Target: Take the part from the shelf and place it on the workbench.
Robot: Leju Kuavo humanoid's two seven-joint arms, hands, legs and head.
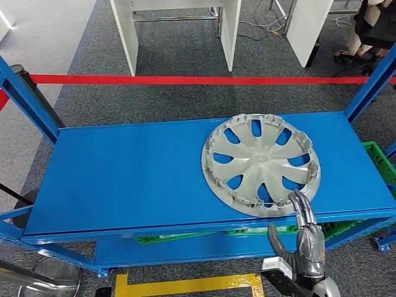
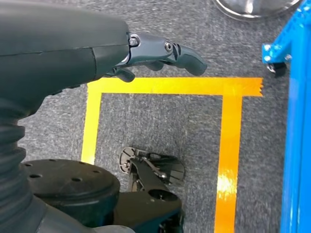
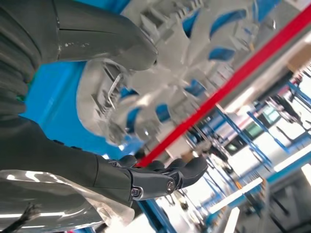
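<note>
The part is a silver wheel cover (image 1: 262, 164) lying flat on the right half of the blue shelf's top deck (image 1: 130, 173). My right hand (image 1: 305, 238) reaches up from below the deck's front edge, and its fingertips (image 1: 299, 203) are at the cover's near rim. In the right wrist view the cover (image 3: 172, 63) sits in the gap between the thumb (image 3: 110, 43) and the fingers (image 3: 165, 177), which are spread and grip nothing. My left hand (image 2: 157, 53) hangs over the grey carpet with its fingers stretched out and empty.
Blue uprights (image 1: 28, 99) stand at the deck's corners. Green crates (image 1: 379, 162) sit on the lower level. Red tape (image 1: 187, 80) crosses the floor behind, with white table legs (image 1: 126, 31) and a seated person (image 1: 369, 25) beyond. Yellow tape (image 1: 187, 284) marks the floor at my feet.
</note>
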